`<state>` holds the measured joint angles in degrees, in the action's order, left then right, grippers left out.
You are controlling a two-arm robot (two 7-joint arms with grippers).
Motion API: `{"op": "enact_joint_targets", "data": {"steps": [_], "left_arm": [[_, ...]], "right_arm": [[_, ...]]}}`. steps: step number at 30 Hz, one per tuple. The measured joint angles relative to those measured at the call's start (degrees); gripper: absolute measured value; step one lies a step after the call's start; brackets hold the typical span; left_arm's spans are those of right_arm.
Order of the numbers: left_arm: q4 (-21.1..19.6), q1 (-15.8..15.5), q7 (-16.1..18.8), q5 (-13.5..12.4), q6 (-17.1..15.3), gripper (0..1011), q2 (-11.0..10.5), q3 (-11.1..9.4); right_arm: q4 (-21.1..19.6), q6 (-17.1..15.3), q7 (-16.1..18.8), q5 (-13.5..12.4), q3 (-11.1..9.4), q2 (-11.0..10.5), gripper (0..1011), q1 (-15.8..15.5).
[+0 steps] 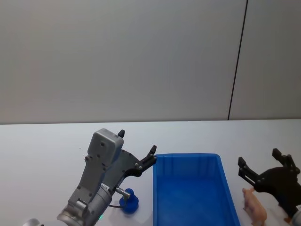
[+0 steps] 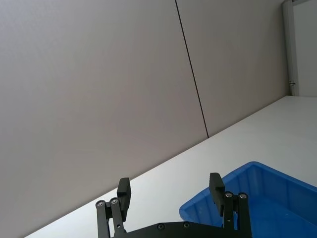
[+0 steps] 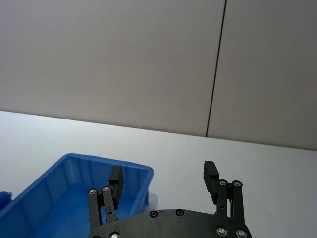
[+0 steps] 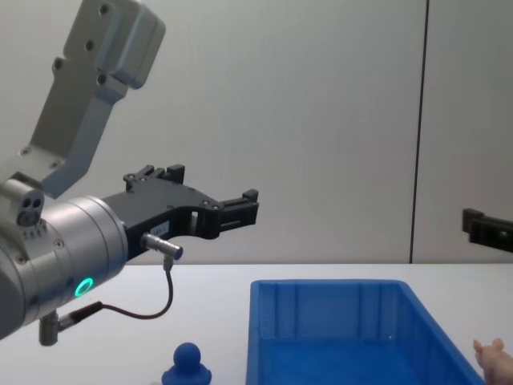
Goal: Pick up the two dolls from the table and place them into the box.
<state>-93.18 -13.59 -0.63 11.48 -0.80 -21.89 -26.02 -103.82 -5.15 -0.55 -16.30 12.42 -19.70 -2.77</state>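
I'm holding my left gripper [image 1: 137, 141] and right gripper [image 1: 258, 157] wide open either side of the box [image 1: 188, 155], judging the pig [image 1: 254, 207] light, stiff, best pinched across its flanks.

- Blue round-headed figurine [image 1: 128, 201]: upright on the table, just beside the box's left wall, on my left side.
- Pale pink pig [image 1: 254, 206]: on the table, near the box's right wall.
- Box [image 1: 186, 155]: bright blue open-topped bin, between both dolls.
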Motion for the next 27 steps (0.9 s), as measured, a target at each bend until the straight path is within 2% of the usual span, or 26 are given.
{"op": "enact_joint_targets", "data": {"steps": [13, 27], "left_arm": [[0.0, 0.0, 0.0, 0.0, 0.0, 1001, 0.0, 0.0], [0.0, 0.0, 0.0, 0.0, 0.0, 1001, 0.0, 0.0]], "right_arm": [[-1.7, -3.7, -4.7, -1.0, -1.9, -1.6, 1001, -2.3], [0.0, -7.3, -7.0, -2.7, -4.1, -3.1, 1001, -3.4]]}}
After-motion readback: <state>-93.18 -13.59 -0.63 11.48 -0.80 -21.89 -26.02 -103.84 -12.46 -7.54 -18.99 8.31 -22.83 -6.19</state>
